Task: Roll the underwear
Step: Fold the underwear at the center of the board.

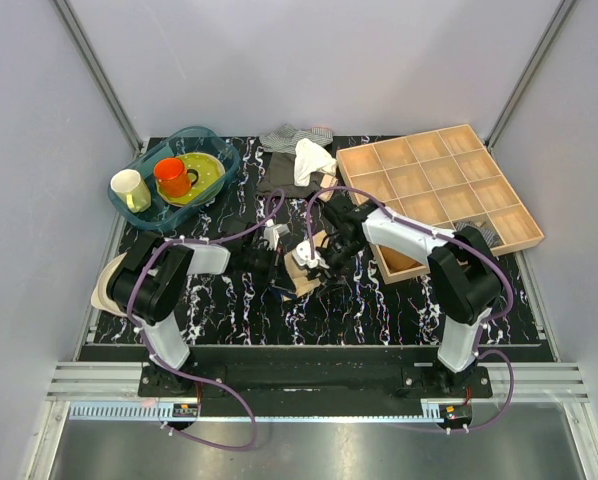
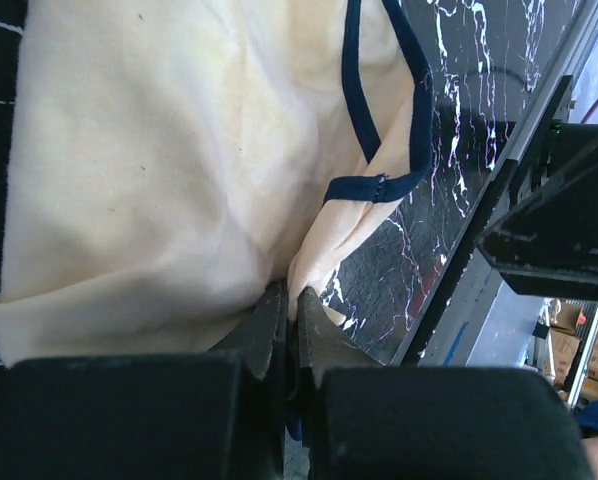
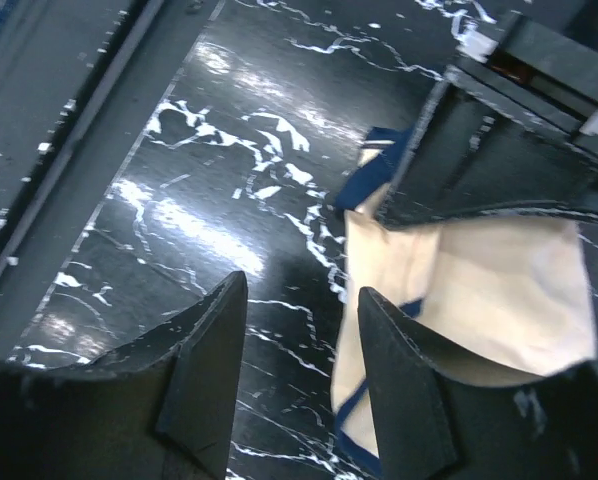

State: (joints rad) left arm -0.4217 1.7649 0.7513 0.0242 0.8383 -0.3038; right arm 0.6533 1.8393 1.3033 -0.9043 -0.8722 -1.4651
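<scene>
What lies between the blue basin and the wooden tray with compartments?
Cloths, as the top view shows: a striped cloth at the far edge, a crumpled white cloth, and a dark cloth beside it.

Underwear (image 2: 159, 150): cream, navy-edged, crumpled on table (image 1: 379, 310), seemingly part-folded.

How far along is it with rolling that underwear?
Early, it seems. Done: the left gripper is shut on an edge of the underwear. In hand: the right gripper hovers open beside the fabric. Left: the rolling itself, since the cloth looks mostly spread out, with no roll visible.
</scene>
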